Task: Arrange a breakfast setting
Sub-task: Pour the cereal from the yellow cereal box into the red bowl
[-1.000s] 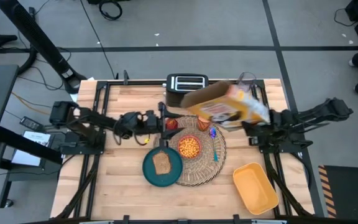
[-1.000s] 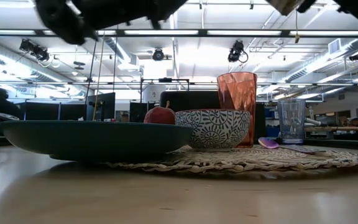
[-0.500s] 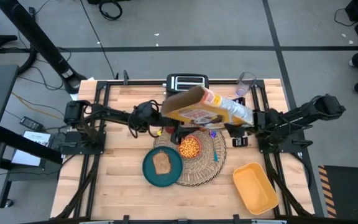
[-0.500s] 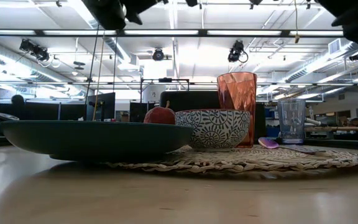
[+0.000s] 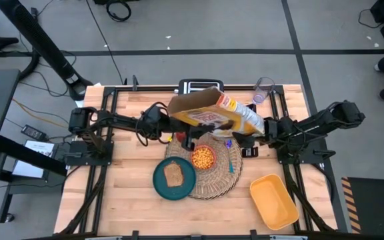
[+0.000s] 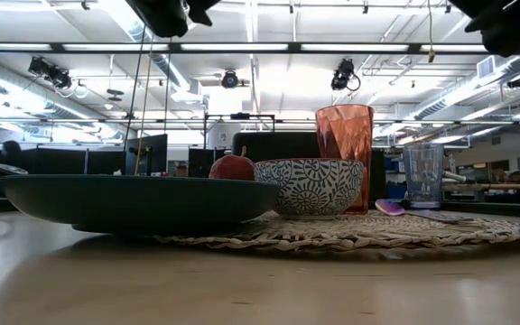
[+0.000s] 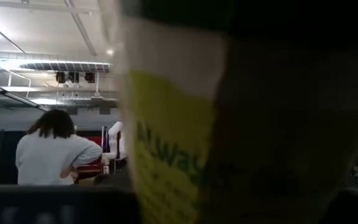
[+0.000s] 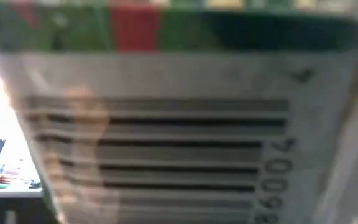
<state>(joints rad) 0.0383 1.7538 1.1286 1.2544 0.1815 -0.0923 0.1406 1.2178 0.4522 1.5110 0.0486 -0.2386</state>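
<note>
A yellow cereal box [image 5: 212, 117] hangs tilted above the patterned bowl [image 5: 203, 157], which holds cereal, its open flap [image 5: 191, 104] toward the left. My right gripper [image 5: 253, 129] is partly open around the box's right end. My left gripper [image 5: 191, 137] reaches under the box's open end, and the box fills its wrist view [image 7: 185, 155]. The bowl and a blue spoon [image 5: 231, 164] lie on the woven placemat [image 5: 215, 181]. A teal plate [image 5: 174, 180] with toast [image 5: 174, 174] overlaps the mat's left edge. The apple [image 6: 233, 167] and orange cup [image 6: 344, 153] show in the low view. My right gripper holds the cereal box by its closed end, the one toward the table's right [image 5: 247, 123], coming level from the right. The barcode face [image 8: 166, 137] fills the wrist view and hides the fingers. The box is lifted clear and tilted over the bowl.
A toaster [image 5: 202, 85] stands at the far edge behind the box. A clear glass [image 5: 264, 90] is at the far right. A yellow tub [image 5: 273, 200] lies at the near right. A person sits in the room beyond [image 7: 55, 152].
My right gripper has carried the cereal box toward the table's left, from beside the mat to above the bowl, with its open end swinging left. My left gripper has reached toward the table's right, under the box's open end.
</note>
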